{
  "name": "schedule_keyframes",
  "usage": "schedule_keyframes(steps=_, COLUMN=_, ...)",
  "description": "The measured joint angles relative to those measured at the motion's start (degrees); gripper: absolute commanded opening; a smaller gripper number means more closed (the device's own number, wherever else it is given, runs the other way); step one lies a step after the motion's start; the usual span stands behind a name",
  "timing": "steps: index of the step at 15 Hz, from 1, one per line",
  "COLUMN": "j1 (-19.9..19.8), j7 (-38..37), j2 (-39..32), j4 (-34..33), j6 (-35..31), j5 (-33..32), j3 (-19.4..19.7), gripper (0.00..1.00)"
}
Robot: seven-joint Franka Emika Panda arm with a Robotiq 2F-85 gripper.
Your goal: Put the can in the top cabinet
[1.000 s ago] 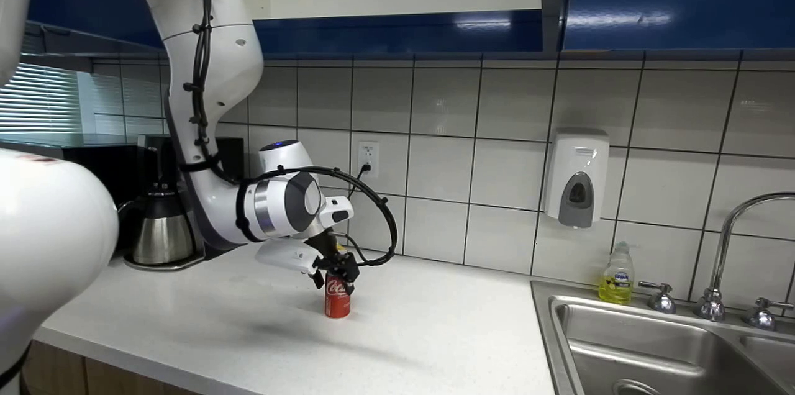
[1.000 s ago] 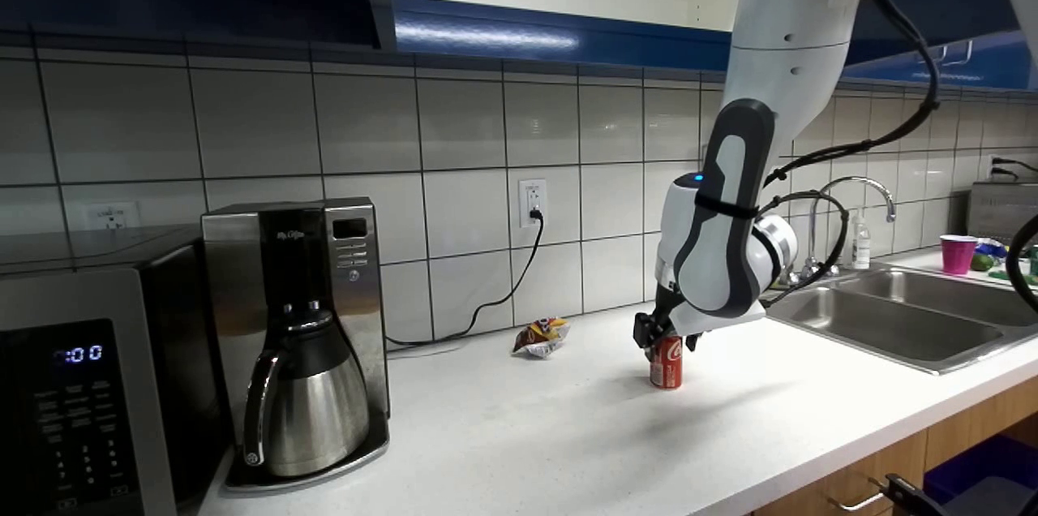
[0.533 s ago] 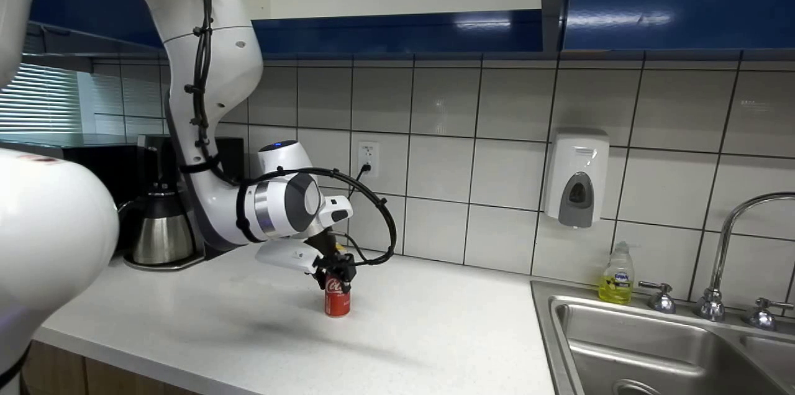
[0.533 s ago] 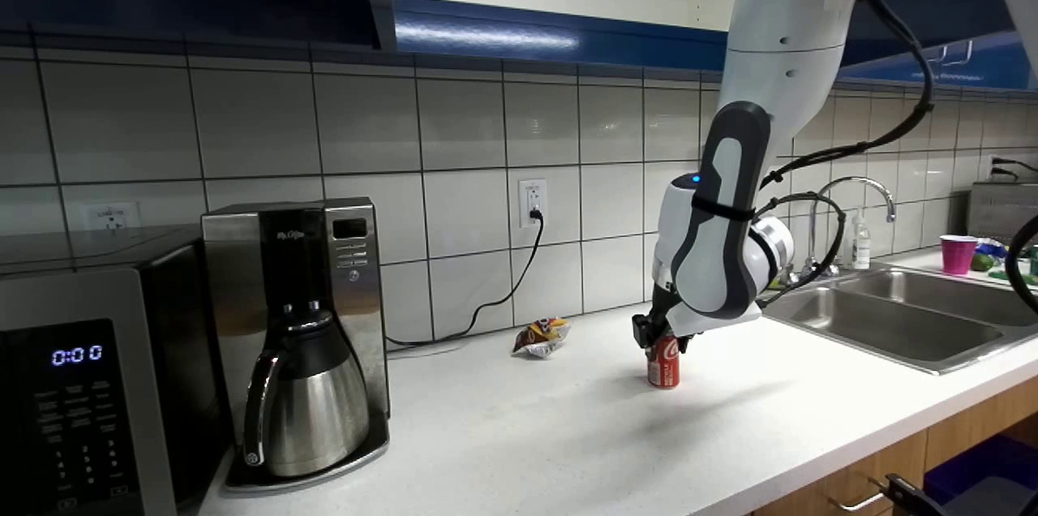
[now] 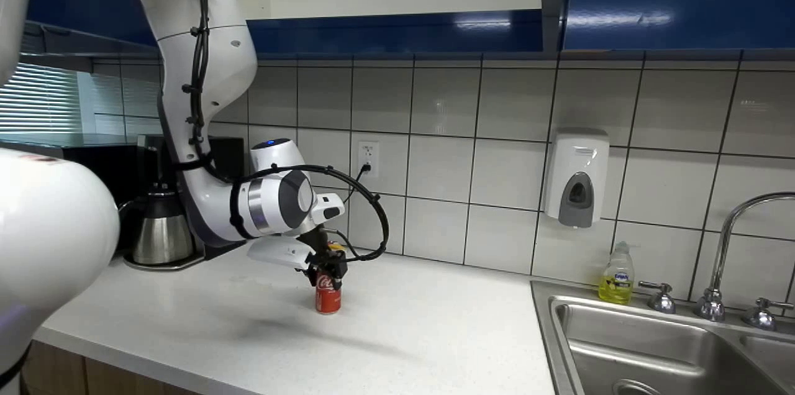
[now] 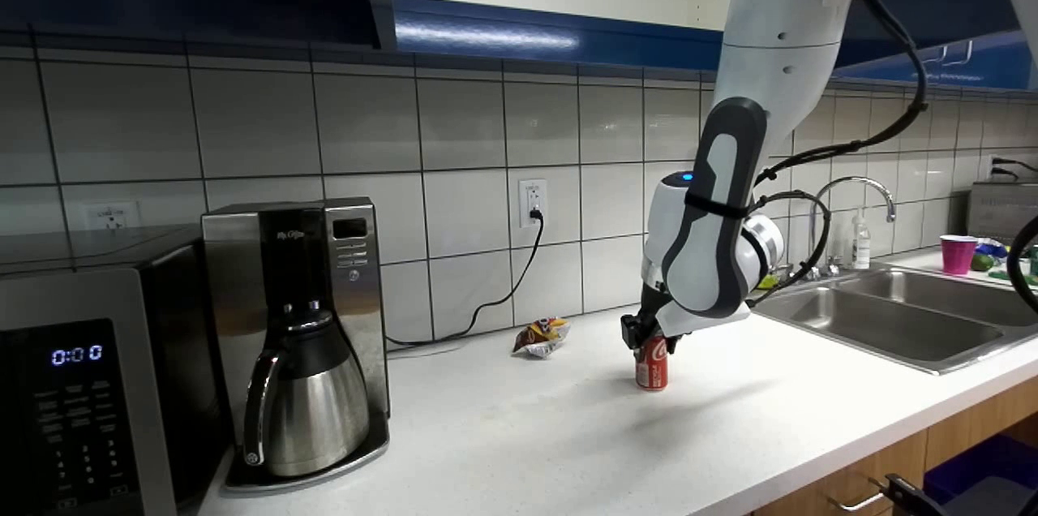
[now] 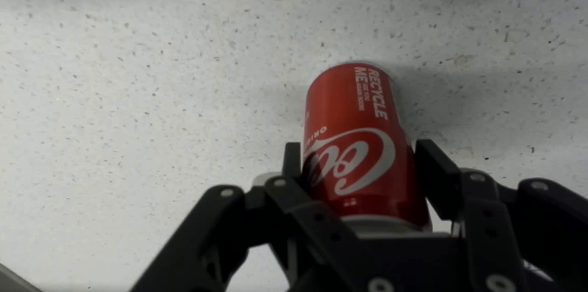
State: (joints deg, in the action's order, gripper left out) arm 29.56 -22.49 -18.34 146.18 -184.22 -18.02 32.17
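Observation:
The red can [image 5: 328, 302] stands upright, its base at or just over the white counter; I cannot tell if it touches. My gripper [image 7: 358, 159] comes down from above and is shut on the can's upper part. In the wrist view one dark finger [image 7: 292, 159] presses each side of the can [image 7: 351, 99], and the can's top is partly hidden behind the gripper. Above the counter, the top cabinet [image 5: 397, 31] shows a pale interior and a glossy blue lower edge in both exterior views. Its visible section has no door across it.
A coffee maker [image 6: 357, 256] and a microwave [image 6: 81, 386] stand along the counter. A small snack bag [image 6: 541, 336] lies near the tiled wall. The sink [image 5: 543, 320], a dish soap bottle [image 5: 616, 277] and a wall soap dispenser [image 5: 576, 177] are on the far side.
The gripper has closed onto the can. Since then gripper and can have shifted together, a short way leftward in both exterior views.

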Motion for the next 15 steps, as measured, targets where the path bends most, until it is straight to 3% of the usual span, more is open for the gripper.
schedule_keyframes(steps=4, j1=3.6, j7=0.0, j2=4.1, j4=0.2, j6=5.2, j5=-0.1, j3=0.9, gripper=0.38)
schedule_keyframes(steps=8, j1=9.2, j7=-0.7, j2=10.5, j4=0.6, j6=12.7, j5=-2.1, j3=4.3, gripper=0.38)
schedule_keyframes(steps=11, j1=12.4, j7=-5.0, j2=16.4, j4=0.8, j6=19.8, j5=-7.8, j3=6.3, gripper=0.38)
schedule_keyframes(steps=15, j1=13.5, j7=-13.0, j2=27.0, j4=1.6, j6=31.2, j5=-16.6, j3=4.6, gripper=0.38)
